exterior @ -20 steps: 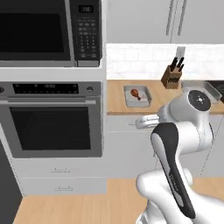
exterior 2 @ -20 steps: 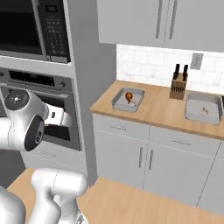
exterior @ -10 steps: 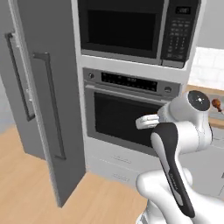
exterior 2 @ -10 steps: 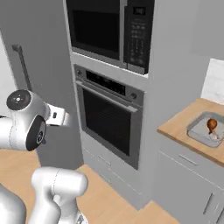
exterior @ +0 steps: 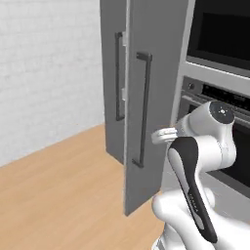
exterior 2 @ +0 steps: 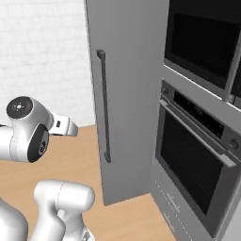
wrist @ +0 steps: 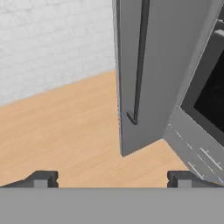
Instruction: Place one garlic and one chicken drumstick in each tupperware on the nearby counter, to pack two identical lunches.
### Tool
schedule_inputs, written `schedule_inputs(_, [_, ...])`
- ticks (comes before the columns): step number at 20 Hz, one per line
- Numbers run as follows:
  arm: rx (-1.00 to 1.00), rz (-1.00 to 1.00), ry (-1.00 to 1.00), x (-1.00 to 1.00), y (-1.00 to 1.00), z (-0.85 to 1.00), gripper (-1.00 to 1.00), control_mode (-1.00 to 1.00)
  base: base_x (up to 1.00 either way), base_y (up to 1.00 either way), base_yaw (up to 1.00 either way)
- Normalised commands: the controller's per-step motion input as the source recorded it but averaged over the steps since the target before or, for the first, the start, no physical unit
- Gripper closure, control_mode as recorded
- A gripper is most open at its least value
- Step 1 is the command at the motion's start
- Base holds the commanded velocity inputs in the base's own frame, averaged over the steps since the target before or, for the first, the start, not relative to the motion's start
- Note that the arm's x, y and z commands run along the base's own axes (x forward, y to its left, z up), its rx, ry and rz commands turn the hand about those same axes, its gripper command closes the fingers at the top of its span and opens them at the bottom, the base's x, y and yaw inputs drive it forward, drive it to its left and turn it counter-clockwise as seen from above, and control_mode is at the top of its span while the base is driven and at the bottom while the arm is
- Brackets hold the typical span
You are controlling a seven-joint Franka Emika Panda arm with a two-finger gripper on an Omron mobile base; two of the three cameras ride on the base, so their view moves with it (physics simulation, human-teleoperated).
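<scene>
The garlic bulbs, the chicken drumsticks, both tupperware trays and the counter are out of view. My gripper (wrist: 111, 178) is open, its two dark fingertips (wrist: 42, 178) far apart with nothing between them. It points down at the wooden floor, in front of a tall grey door. In the left base view my hand (exterior: 163, 135) is held close in front of the arm, at the height of the oven's door window. From the right base it is a short white stub (exterior 2: 66, 126) aimed at the grey door.
A tall grey door (exterior: 151, 97) with long dark handles (exterior 2: 103, 108) stands ajar just ahead. To its right is a built-in wall oven (exterior 2: 197, 164) under a microwave (exterior 2: 202, 42). A white brick wall (exterior: 49, 73) and open wooden floor (exterior: 58, 195) lie left.
The whole picture has swung left, so the base has turned. The counter with the grey tray and drumstick has slid out of view; the tall grey door came in. The arm's pose is unchanged.
</scene>
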Motion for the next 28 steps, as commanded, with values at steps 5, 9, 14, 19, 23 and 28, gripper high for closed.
schedule_inputs(5, [0.0, 0.0, 0.0, 0.0, 0.0, 0.0, -1.0, 1.0, -0.54, 0.72, 0.78])
schedule_inputs(9, [0.0, 0.0, 0.0, 0.0, 0.0, 0.0, -1.0, 1.0, -0.28, 1.0, 0.63])
schedule_inputs(14, [0.0, 0.0, 0.0, 0.0, 0.0, 0.0, -1.0, 1.0, 0.99, 0.39, 0.18])
schedule_inputs(19, [0.0, 0.0, 0.0, 0.0, 0.0, 0.0, -1.0, 1.0, 1.0, 0.06, 0.01])
schedule_inputs(23, [0.0, 0.0, 0.0, 0.0, 0.0, 0.0, -1.0, 1.0, 1.0, 0.0, 0.03])
schedule_inputs(28, [0.0, 0.0, 0.0, 0.0, 0.0, 0.0, -1.0, 1.0, 1.0, -0.16, 0.02])
